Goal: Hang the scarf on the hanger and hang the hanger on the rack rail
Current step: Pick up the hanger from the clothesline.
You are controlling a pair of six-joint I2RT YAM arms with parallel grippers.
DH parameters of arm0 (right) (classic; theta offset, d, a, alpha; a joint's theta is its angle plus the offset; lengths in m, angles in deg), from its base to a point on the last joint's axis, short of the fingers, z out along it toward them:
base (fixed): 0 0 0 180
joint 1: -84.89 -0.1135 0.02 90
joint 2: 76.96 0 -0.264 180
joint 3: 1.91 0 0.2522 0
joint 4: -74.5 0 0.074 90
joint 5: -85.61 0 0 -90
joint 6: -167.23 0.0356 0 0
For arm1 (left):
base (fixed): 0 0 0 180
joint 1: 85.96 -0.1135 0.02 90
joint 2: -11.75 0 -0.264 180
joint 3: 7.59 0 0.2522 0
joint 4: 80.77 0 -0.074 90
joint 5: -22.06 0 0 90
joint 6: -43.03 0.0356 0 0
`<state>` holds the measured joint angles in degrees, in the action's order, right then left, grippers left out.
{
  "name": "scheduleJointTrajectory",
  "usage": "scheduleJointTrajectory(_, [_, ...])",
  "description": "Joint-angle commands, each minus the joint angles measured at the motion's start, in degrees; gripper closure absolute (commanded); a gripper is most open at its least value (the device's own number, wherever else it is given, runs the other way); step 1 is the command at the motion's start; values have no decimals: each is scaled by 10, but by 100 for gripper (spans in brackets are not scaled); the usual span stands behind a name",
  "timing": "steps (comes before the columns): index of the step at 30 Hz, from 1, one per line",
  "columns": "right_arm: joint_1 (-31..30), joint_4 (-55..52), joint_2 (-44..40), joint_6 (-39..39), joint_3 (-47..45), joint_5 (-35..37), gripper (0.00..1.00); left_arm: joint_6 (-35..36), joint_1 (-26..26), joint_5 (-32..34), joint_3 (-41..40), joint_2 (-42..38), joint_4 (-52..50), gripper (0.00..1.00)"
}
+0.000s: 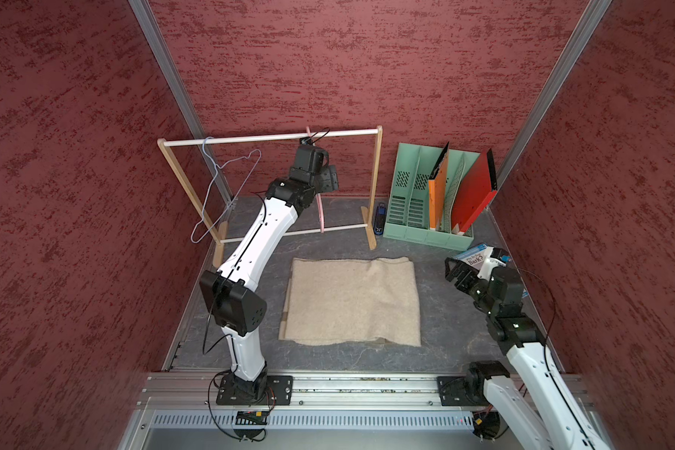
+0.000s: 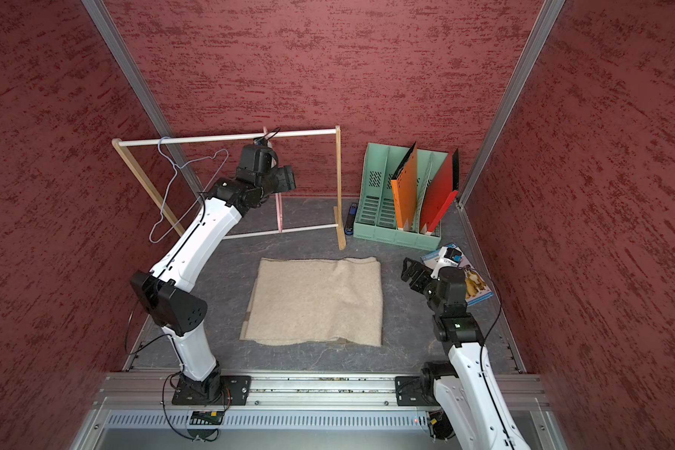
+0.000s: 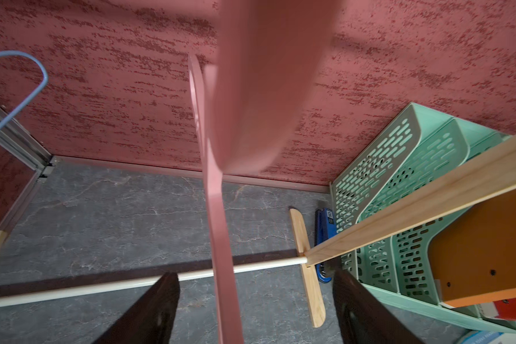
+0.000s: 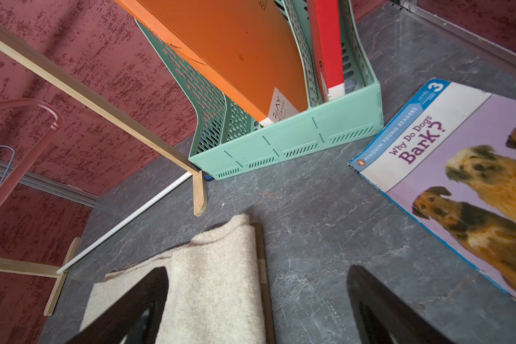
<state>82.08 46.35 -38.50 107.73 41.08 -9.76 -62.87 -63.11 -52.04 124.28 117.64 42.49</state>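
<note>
1. At the tabletop's centre lies the scarf: beige, fuzzy, folded into a flat rectangle, with a slightly uneven front edge.
2. Pink hanger hangs from the wooden rack, which stands along the back edge.
3. Left gripper: jaws apart, straddling the pink hanger, gaps visible on both sides.
4. Right gripper: jaws released, holding nothing, near the scarf's back right corner.
</note>
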Motion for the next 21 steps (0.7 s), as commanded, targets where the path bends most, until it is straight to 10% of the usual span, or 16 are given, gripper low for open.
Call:
scheduleJointTrajectory(1, [-4,21,-3,10,-8,17,1,29,0,35,22,8,-25,21])
scheduleJointTrajectory(21, [-4,22,-8,23,-19,23,1,55,-20,31,78,52,-64,50])
